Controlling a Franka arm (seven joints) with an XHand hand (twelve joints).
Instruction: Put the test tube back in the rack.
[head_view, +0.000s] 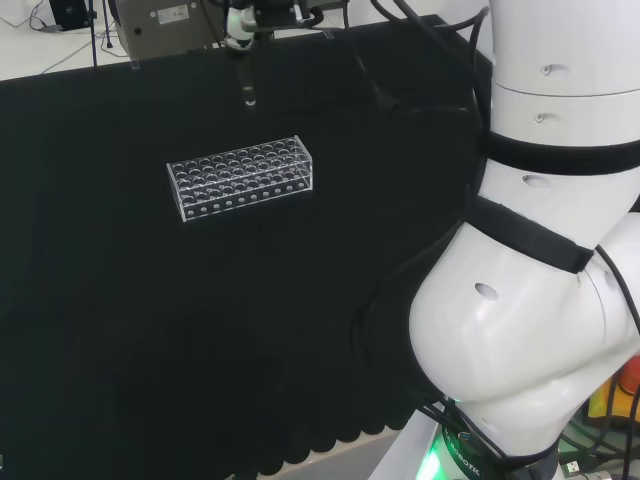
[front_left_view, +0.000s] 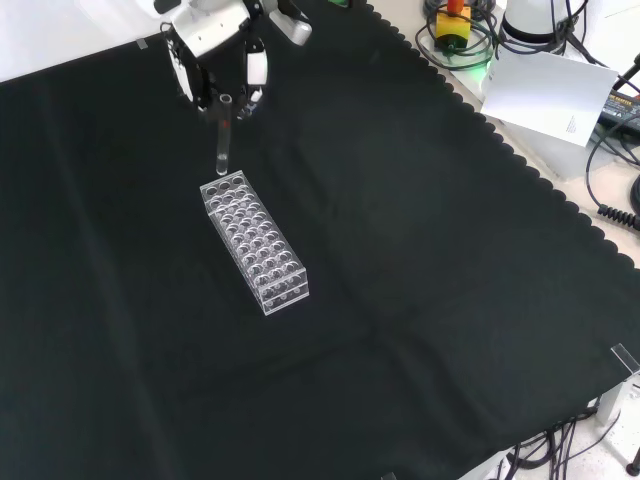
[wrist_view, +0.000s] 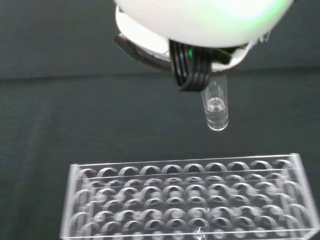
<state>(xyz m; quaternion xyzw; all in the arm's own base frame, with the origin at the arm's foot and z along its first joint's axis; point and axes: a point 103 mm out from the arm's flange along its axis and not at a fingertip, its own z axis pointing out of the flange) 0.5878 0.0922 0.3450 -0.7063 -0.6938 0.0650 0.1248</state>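
Close under my wrist camera hangs the test tube, clear, rounded end down, with a little clear liquid in the bottom, its upper part pinched in the hand, whose fingers are curled in on it. From the front I see the tube upright, its open mouth up among the fingers and its lower end in the air just beyond the far end of the rack, above the cloth and not yet over any hole. In the head view the tube sits farther back than the rack, clear of it.

I judge the tube as light, stiff and brittle: thin glass or hard plastic, smooth-walled, so likely to slip through the hand or rotate if it catches on something. I would not change the hold, near the mouth, because it leaves the long lower part free to enter a hole; a grip lower down would foul the rack top. I would also avoid any sideways push once the tip is inside, since the tube could snap or lever the rack.

The rack is clear too, with many rows of round holes, all empty as far as I can see. It looks light enough to skid or tip on the black cloth of the surface if nudged, so the tip should be centred over a hole before descending.
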